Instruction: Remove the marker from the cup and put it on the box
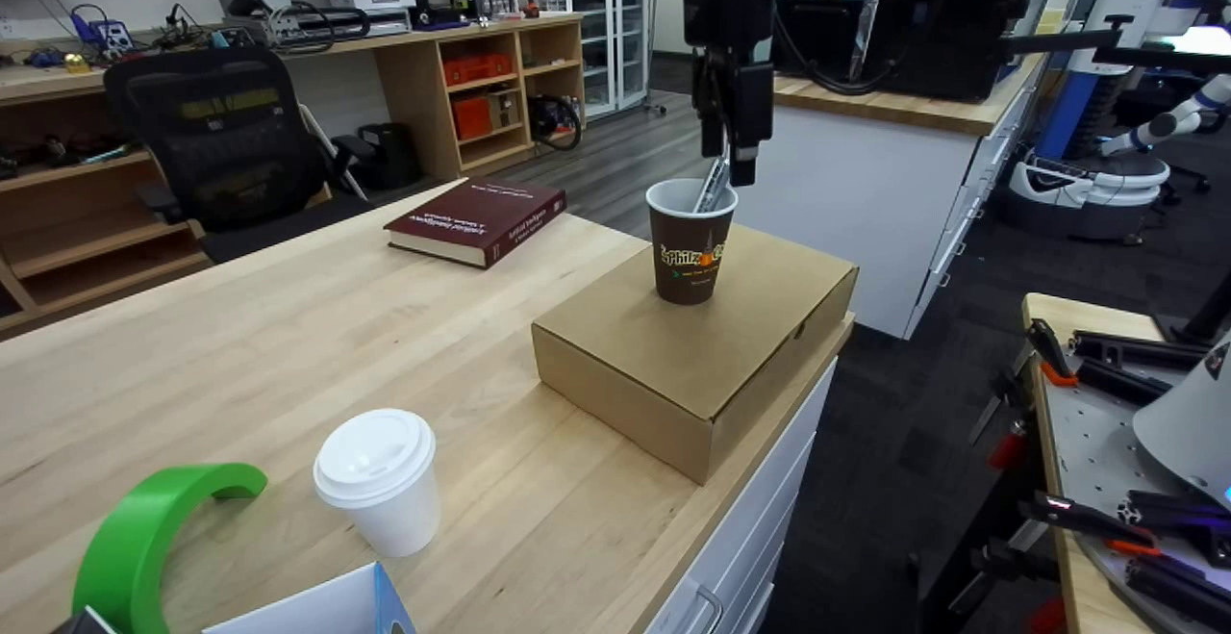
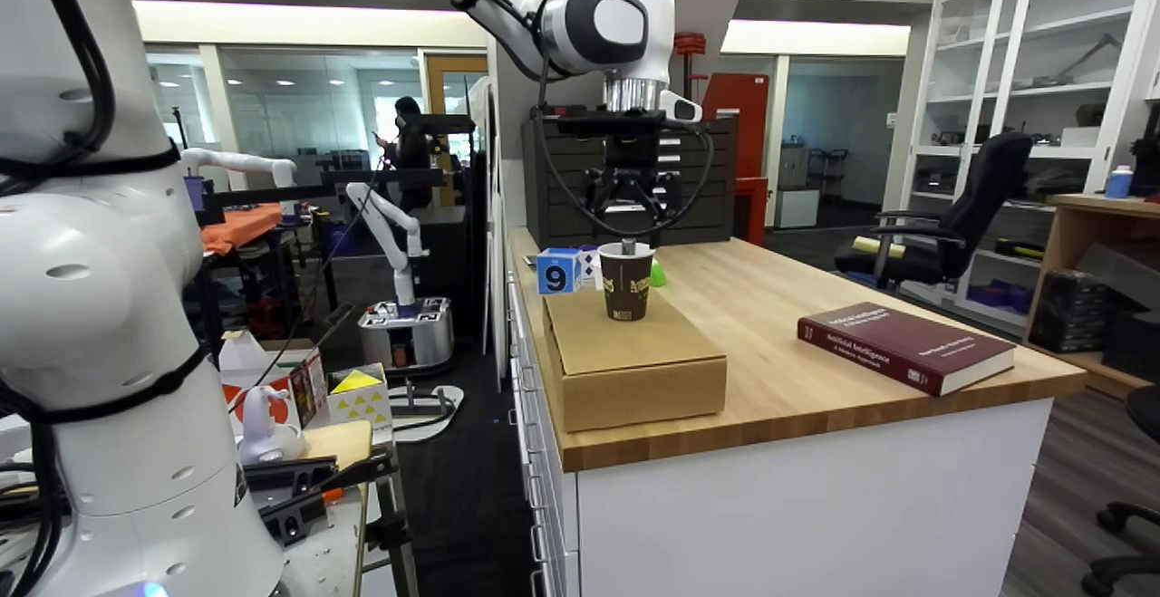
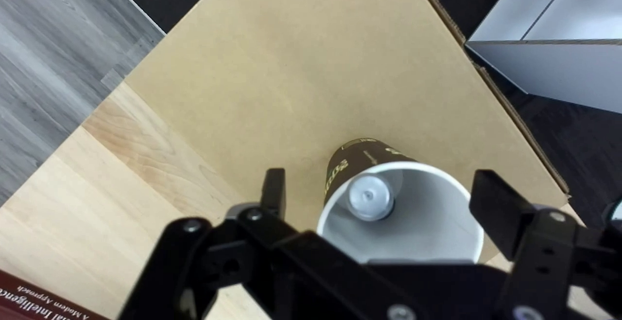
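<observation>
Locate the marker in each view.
In an exterior view: marker above and right of centre, in the brown cup.
In an exterior view: marker slightly above and right of centre.
In the wrist view: marker end-on, below and right of centre.
Shared landmark: box, beneath that cup.

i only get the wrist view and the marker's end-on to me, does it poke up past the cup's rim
Observer: Yes, in an exterior view the marker sticks up above the rim of the cup.
Operator: ok good, what else am i missing
Observer: A white lidded cup stands on the table.
Operator: anything near it
Observer: A green arched piece, beside it but not touching.
</observation>
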Controlling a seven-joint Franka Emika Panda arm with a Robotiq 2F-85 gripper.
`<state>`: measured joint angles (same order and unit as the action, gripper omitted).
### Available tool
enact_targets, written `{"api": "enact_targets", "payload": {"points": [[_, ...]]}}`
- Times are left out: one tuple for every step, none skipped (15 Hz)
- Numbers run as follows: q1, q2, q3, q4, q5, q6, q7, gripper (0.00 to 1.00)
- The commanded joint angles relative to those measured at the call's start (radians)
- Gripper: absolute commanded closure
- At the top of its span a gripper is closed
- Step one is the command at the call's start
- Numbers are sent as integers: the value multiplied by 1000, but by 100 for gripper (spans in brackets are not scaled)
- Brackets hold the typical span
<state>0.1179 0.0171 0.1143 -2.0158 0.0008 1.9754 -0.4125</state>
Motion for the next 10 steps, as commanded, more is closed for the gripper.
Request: {"api": "enact_targets", "payload": {"points": [[-2, 10, 2, 3, 17, 28, -30, 31], [-2, 11, 2, 4, 15, 32, -31, 39], [-2, 12, 2, 5, 14, 36, -33, 45], [-2, 13, 3, 5, 14, 42, -36, 53], [-2, 15, 3, 6, 14, 47, -39, 59], [-2, 16, 4, 7, 12, 50, -40, 66], [-1, 16, 5, 7, 11, 54, -42, 72], [-1, 15, 6, 8, 7, 57, -43, 80], [-1, 14, 6, 7, 6, 60, -44, 85], [-1, 10, 7, 5, 3, 62, -44, 93]]}}
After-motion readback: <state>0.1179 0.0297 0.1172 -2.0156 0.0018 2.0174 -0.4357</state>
